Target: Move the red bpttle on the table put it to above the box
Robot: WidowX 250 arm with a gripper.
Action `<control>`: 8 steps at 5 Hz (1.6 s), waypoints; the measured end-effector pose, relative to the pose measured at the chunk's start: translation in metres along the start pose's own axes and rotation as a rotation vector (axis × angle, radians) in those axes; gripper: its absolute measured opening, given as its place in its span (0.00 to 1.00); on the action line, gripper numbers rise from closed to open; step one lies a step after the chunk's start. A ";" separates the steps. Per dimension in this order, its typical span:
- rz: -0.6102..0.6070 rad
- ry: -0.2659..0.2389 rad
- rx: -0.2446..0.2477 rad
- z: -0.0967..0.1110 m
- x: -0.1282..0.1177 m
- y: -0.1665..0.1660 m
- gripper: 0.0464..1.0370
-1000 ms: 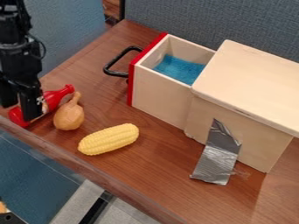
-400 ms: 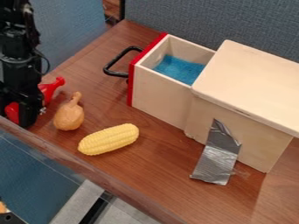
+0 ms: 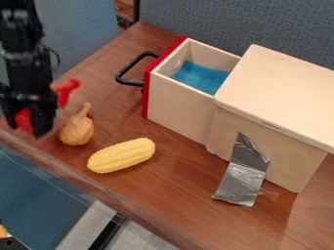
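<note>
Raised slightly toward the top of the view since the earlier frames, the black gripper and the red bottle have moved together; both are blurred. Fingers: set apart by the width of the bottle and clenched on its body, one on each side, with red plastic visible between them and the neck projecting beyond, tilted up and to the right of the view. Position of the bottle: at the left of the view, near the table's front edge, beside the onion and well apart from the box. Whether its base touches the table cannot be told. Onion, corn and box lie as before.

Materials and shapes: the onion is rounded, smooth and tan, drawn up to a narrow stem; the corn is a yellow, pebbled oval lying on its side. Pale, smooth wood forms the box, whose open drawer bears a red front, a curved black handle and a fuzzy blue lining. Creased silver tape runs from the box wall onto the table, a surface of reddish-brown wood grain.
</note>
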State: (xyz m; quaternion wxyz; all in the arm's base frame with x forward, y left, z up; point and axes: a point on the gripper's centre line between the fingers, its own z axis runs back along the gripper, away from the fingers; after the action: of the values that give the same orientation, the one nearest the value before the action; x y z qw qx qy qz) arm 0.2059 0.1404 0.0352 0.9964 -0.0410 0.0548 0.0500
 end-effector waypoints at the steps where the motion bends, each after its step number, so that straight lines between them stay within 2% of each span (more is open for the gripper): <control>1: -0.002 -0.043 -0.022 0.030 0.002 -0.024 0.62; 2: 0.028 -0.073 -0.057 0.051 0.016 -0.039 0.62; 3: 0.061 -0.073 -0.060 0.054 0.032 -0.082 0.62; 4: 0.176 -0.099 -0.058 0.056 0.045 -0.126 0.62; 5: 0.372 -0.115 -0.095 0.074 0.058 -0.150 0.62; 6: 0.599 -0.103 -0.155 0.088 0.067 -0.172 0.62; 7: 0.774 -0.061 -0.208 0.100 0.079 -0.183 0.62; 8: 0.844 -0.027 -0.236 0.106 0.091 -0.189 0.62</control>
State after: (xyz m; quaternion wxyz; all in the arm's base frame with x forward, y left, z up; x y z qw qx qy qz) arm 0.3268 -0.0292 0.1447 0.8778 -0.1277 0.0477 0.4592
